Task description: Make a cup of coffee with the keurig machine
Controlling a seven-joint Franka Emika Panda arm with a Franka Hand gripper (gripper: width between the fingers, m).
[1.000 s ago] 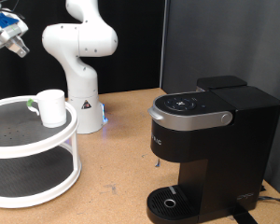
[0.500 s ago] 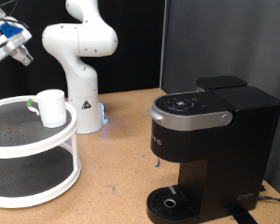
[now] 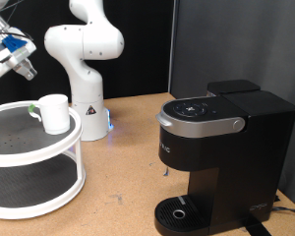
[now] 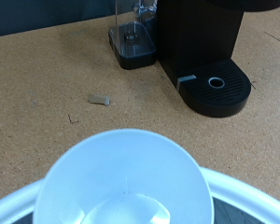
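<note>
Pincer: I see my pincer [image 3: 23,71] at the far left of the exterior view, high up, above and to the left of the two-tier stand; I cannot tell whether its fingers are apart or together, and I see nothing between them.
Cup: the white cup [image 3: 54,113] stands upright on the top tier of the stand, near that tier's right edge, well below the pincer. In the wrist view I look straight into its open mouth [image 4: 124,182]; its inside looks bare.
Stand: a white round two-tier stand [image 3: 49,147] with dark trays sits on the left of the surface.
Small green thing: something small and green [image 3: 32,110] is at the top of the cup's handle, on the cup's left side; I cannot tell what it is.
Keurig machine: the black keurig machine [image 3: 221,147] stands on the right of the surface, well apart from the stand, its silver-grey lid handle [image 3: 199,123] down. Its round drip tray [image 3: 182,211] carries nothing.
Surface: brown board [image 3: 123,167].
Arm base: the white arm base [image 3: 84,59] stands behind, between the stand and the machine.
</note>
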